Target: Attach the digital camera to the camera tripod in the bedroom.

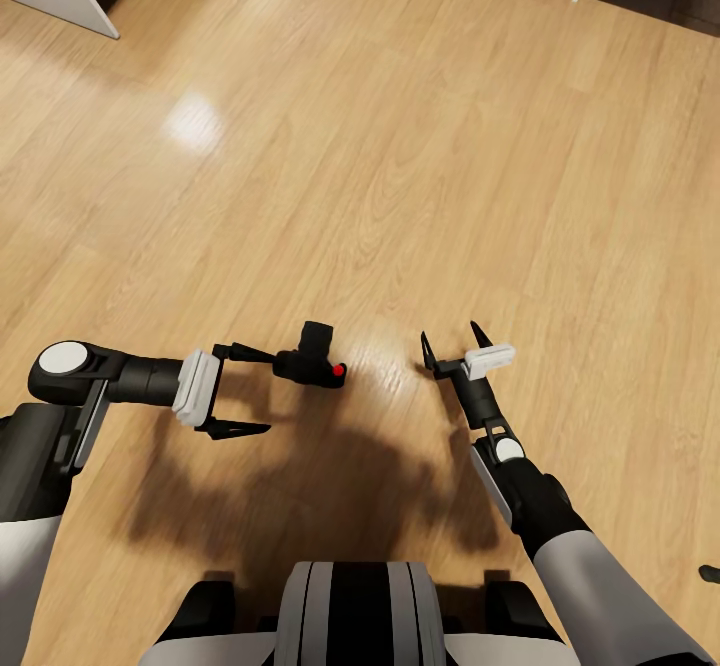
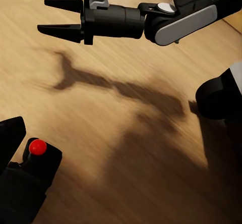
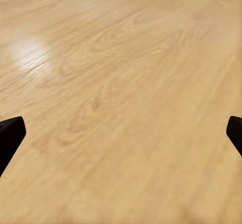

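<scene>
We see the camera (image 1: 312,358) at the tip of our left gripper's (image 1: 243,391) upper finger, above the wood floor (image 1: 400,146). Its lens points away from us, its red button (image 1: 339,370) toward the right gripper (image 1: 452,339). The left jaws are spread wide; whether they grip the camera we cannot tell. The right jaws are apart, empty.

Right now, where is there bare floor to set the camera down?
Bare wood floor runs ahead of both tools up to the pale furniture bases at the far corners. The strip between the camera at the left tool and the open right tool is free but narrow. Nearest the robot's base is crowded by arms.
</scene>
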Robot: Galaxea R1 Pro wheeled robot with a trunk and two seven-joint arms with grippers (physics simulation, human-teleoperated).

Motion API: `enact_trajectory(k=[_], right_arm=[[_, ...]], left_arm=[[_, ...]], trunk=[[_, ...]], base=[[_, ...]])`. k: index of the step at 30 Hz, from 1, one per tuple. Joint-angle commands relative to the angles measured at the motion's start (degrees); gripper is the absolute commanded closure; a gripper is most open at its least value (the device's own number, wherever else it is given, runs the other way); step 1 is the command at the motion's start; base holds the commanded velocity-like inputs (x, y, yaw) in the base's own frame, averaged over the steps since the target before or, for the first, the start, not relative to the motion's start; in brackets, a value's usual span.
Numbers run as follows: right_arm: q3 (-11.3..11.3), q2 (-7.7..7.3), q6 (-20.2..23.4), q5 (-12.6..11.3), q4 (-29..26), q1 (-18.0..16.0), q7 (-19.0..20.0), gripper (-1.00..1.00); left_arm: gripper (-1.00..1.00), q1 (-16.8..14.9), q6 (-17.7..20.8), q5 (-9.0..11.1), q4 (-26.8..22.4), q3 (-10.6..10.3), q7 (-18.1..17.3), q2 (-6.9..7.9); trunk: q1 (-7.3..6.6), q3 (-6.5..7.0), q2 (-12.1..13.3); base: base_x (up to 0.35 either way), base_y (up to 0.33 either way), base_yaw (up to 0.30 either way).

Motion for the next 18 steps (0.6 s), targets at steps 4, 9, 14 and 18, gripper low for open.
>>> enact_trajectory(k=[4,9,14,18], right_arm=[[0.07,-0.02,-0.27,-0.08,0.02,-0.02,0.11,-1.0],[0.07,-0.02,-0.33,-0.08,0.02,-0.02,0.1,-1.0],[0.07,-0.02,-0.35,-0.08,0.02,-0.02,0.11,-1.0],[0.07,-0.04,-0.35,-0.08,0.02,-0.02,0.11,-1.0]], left_arm=[[-1.0,-0.03,1.01,-0.11,0.17,0.03,-0.25,0.02],[-1.0,-0.03,1.12,-0.1,0.64,0.19,-0.25,-0.15],[-1.0,-0.03,1.02,-0.16,0.56,0.54,0.91,-0.98],[-1.0,-0.03,0.87,-0.17,0.48,2.28,5.51,-1.22]], trunk=[[-0.01,-0.03,-0.01],[-0.01,-0.03,-0.01],[-0.01,-0.03,-0.01],[-0.01,-0.03,-0.01]], base=[[0.0,0.0,0.0],[0.0,0.0,0.0],[0.0,0.0,0.0],[0.0,0.0,0.0]])
